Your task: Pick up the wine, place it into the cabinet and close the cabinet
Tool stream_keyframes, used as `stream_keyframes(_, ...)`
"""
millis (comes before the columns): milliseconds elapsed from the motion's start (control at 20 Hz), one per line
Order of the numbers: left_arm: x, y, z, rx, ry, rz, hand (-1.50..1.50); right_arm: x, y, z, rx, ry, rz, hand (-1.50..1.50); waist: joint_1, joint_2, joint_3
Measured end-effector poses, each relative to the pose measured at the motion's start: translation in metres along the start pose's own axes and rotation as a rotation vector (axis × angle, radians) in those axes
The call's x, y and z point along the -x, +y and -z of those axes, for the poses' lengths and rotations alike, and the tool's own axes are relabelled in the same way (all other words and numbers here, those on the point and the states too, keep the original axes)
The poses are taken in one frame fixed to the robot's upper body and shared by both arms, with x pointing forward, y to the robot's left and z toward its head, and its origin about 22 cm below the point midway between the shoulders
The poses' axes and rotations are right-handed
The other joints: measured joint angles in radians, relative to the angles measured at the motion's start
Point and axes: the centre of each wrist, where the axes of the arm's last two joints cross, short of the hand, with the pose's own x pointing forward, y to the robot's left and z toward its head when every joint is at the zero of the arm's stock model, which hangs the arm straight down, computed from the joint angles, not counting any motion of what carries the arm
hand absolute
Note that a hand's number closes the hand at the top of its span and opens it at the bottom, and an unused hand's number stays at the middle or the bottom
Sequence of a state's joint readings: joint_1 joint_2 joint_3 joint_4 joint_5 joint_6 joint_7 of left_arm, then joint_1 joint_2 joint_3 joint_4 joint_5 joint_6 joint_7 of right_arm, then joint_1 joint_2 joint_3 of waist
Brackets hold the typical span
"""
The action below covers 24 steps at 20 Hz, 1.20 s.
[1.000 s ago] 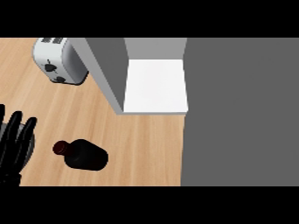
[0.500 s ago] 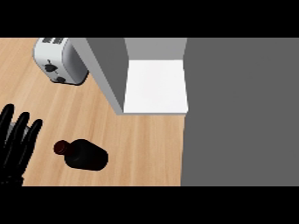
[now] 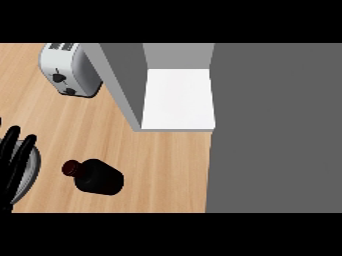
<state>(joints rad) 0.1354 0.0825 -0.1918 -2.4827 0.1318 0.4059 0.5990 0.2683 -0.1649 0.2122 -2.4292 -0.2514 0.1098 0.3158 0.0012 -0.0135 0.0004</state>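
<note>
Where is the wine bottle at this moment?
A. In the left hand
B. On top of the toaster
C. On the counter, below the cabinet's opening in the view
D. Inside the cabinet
C: the wine bottle lies on the wooden counter, apart from the left hand and outside the open cabinet.

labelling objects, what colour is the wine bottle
Black, with a dark red cap; head view shows the wine bottle on the counter.

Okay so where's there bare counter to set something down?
Bare wood lies between the toaster, the left hand and the wine bottle, and between bottle and cabinet. The cabinet's white shelf is free. It's crowded lower left.
</note>
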Motion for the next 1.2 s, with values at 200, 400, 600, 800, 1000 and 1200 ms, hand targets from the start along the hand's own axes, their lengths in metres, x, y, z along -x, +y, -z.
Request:
stream_keyframes(200,-0.005,0.001,0.000,-0.034,-0.013,0.005,-1.50,-0.002,0.001,0.001,-0.002,0.000,-0.009,-1.50,-0.001,-0.001,0.000)
stream_keyframes(400,-0.009,0.003,0.002,-0.059,-0.045,0.017,-1.50,-0.002,0.003,0.000,-0.001,0.003,-0.006,-1.50,-0.004,-0.001,-0.001)
stream_keyframes(600,-0.013,0.007,0.004,-0.083,-0.067,0.037,-1.50,-0.003,0.004,0.001,0.008,0.004,-0.013,-1.50,-0.003,0.000,-0.001)
stream_keyframes(800,-0.011,0.014,0.003,-0.134,-0.070,0.060,-1.50,-0.004,0.004,-0.001,0.022,0.000,-0.017,-1.50,-0.004,0.002,-0.001)
stream_keyframes(1000,-0.008,0.021,0.003,-0.163,-0.079,0.090,-1.50,-0.001,0.007,-0.005,0.025,0.006,-0.003,-1.50,-0.007,0.004,-0.002)
stream_keyframes(1200,0.001,0.033,0.000,-0.171,-0.081,0.126,-1.50,0.001,0.005,-0.008,0.033,0.003,-0.012,-1.50,-0.006,0.006,-0.002)
